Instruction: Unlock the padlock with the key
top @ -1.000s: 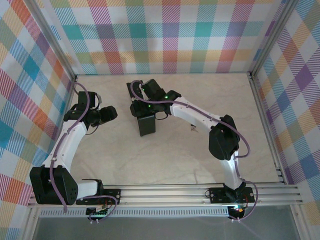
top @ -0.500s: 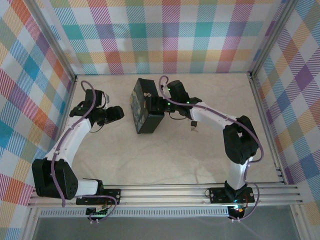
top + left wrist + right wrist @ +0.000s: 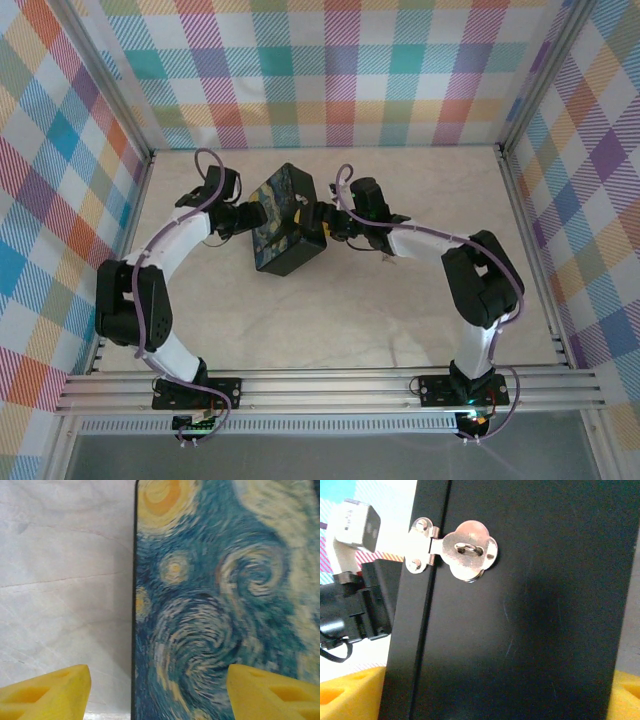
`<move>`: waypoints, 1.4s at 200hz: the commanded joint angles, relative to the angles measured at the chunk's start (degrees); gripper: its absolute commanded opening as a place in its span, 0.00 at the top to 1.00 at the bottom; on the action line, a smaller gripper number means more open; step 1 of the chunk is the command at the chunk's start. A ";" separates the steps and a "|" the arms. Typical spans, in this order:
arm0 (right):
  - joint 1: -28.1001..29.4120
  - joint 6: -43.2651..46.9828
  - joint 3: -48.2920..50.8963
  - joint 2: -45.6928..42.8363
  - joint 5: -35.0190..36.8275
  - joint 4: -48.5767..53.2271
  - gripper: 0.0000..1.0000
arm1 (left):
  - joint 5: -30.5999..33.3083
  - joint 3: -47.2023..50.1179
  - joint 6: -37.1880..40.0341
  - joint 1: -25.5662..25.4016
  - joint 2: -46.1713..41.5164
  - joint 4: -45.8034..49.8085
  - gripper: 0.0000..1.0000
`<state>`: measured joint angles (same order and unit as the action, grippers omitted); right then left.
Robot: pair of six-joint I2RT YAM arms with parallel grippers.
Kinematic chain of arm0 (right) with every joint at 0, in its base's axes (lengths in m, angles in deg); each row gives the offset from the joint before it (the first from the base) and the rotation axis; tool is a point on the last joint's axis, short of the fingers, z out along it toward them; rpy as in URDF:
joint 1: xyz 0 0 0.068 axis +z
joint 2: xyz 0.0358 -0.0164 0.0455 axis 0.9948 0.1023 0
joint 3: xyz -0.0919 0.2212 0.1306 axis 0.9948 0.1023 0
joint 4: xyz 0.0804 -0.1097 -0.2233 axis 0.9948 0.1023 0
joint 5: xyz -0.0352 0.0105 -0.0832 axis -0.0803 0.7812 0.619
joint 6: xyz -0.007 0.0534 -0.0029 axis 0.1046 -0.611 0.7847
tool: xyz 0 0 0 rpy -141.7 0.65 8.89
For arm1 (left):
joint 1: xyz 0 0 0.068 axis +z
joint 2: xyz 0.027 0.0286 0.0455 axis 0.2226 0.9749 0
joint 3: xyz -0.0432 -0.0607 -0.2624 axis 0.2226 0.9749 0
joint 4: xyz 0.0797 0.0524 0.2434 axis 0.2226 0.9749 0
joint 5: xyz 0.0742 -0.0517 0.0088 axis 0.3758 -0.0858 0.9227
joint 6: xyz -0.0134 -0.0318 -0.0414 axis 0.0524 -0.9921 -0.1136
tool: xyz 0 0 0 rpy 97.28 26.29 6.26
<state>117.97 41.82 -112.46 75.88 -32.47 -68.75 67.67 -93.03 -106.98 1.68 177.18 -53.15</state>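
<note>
The dark box (image 3: 283, 228) with the starry blue-and-yellow lid lies tilted at the middle back of the table. My right gripper (image 3: 320, 222) is at its right side. In the right wrist view the box's black front (image 3: 520, 630) fills the gap between both yellow fingers (image 3: 347, 695), so that gripper (image 3: 490, 695) is shut on the box. A silvery hasp (image 3: 467, 550) sits on that face with nothing hanging from it. My left gripper (image 3: 243, 220) is open at the box's left edge. One finger (image 3: 45, 692) is over the table, the other over the lid (image 3: 215, 605). The padlock and key are out of view.
A small dark and silvery thing (image 3: 384, 254) lies on the table (image 3: 330, 320) just in front of my right forearm, too small to identify. Plaid walls and metal posts close in the left, back and right sides. My left wrist (image 3: 350, 605) is seen just beyond the box.
The box has been rolled from showing its dark side to lid up, and turned. My right gripper stayed on it. My left arm swung right and up to the box's left edge.
</note>
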 commanded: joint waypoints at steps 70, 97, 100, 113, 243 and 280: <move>2.12 0.23 -2.39 7.05 -0.87 2.16 0.08 | 4.41 1.66 0.64 1.18 3.23 -3.19 0.29; 2.10 1.49 -2.10 6.47 0.26 4.25 0.06 | 4.43 2.78 0.76 2.42 3.41 -3.81 0.29; 2.10 1.74 -1.90 6.25 0.46 4.38 0.05 | 4.26 2.96 0.89 2.52 3.42 -3.93 0.29; 1.98 2.69 -1.42 5.61 1.34 5.80 0.01 | 3.62 3.41 1.54 2.65 3.80 -4.30 0.29; 1.93 9.05 -7.83 6.02 3.72 17.18 0.00 | 3.26 1.62 1.18 4.27 -0.76 -1.64 0.29; 1.29 13.29 -7.35 2.25 5.29 21.46 0.00 | 4.61 2.12 2.34 4.58 -5.14 -1.15 0.25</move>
<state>119.46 50.65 -119.15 82.53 -28.58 -51.68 70.64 -90.04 -106.30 5.57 176.61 -56.04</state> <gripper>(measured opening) 0.995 0.735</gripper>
